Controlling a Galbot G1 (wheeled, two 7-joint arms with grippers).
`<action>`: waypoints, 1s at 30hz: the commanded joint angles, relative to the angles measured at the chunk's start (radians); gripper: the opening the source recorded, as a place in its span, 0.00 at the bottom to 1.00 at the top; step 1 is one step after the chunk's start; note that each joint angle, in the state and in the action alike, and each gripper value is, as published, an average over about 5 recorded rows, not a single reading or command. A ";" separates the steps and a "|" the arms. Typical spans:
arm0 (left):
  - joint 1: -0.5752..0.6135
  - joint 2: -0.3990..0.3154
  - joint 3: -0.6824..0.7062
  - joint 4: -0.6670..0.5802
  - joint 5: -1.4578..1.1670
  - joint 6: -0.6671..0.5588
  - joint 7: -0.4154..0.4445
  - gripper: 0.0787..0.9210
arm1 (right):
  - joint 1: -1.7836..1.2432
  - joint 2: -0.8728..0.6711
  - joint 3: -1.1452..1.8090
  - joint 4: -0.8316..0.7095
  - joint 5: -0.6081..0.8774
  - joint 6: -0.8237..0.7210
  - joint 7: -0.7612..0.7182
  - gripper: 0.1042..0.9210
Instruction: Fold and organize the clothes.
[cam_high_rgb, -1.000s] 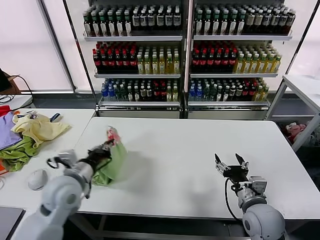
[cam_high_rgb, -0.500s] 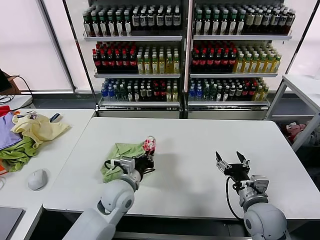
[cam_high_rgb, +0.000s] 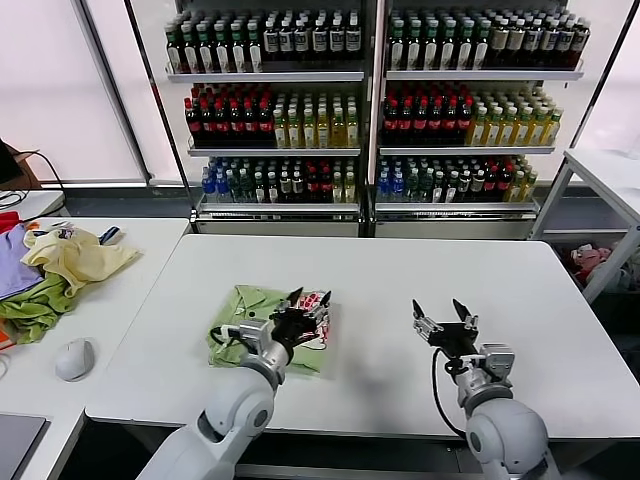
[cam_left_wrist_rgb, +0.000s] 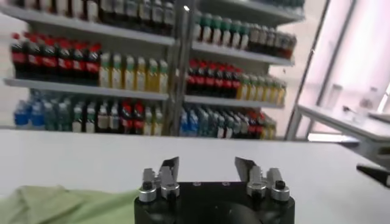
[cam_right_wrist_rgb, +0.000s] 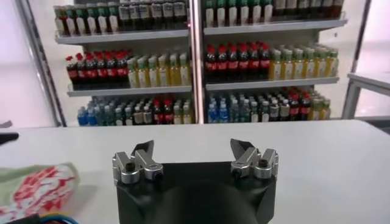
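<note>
Lying folded flat on the white desk (cam_high_rgb: 400, 270), your green polo shirt (cam_high_rgb: 262, 325) sits at the near left-centre. Your left hand (cam_high_rgb: 307, 302) hovers over its printed edge, fingers spread and released, gripping nothing. Your right hand (cam_high_rgb: 441, 315), equally spread and empty, waits well apart.

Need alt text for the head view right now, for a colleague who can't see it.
A light green polo shirt lies folded flat on the white table, with the left pincer open over its red-and-white print. The right pincer hovers open nearby over bare tabletop; shelves of bottled drinks fill the background.
</note>
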 joint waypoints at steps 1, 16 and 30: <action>0.207 0.118 -0.258 -0.132 0.097 -0.068 -0.014 0.75 | 0.141 0.096 -0.296 -0.143 -0.038 0.000 0.065 0.88; 0.386 0.105 -0.428 -0.169 0.123 -0.083 -0.019 0.88 | 0.351 0.263 -0.430 -0.515 0.078 -0.022 0.191 0.88; 0.379 0.097 -0.410 -0.166 0.124 -0.081 -0.020 0.88 | 0.366 0.245 -0.425 -0.536 0.186 -0.014 0.173 0.59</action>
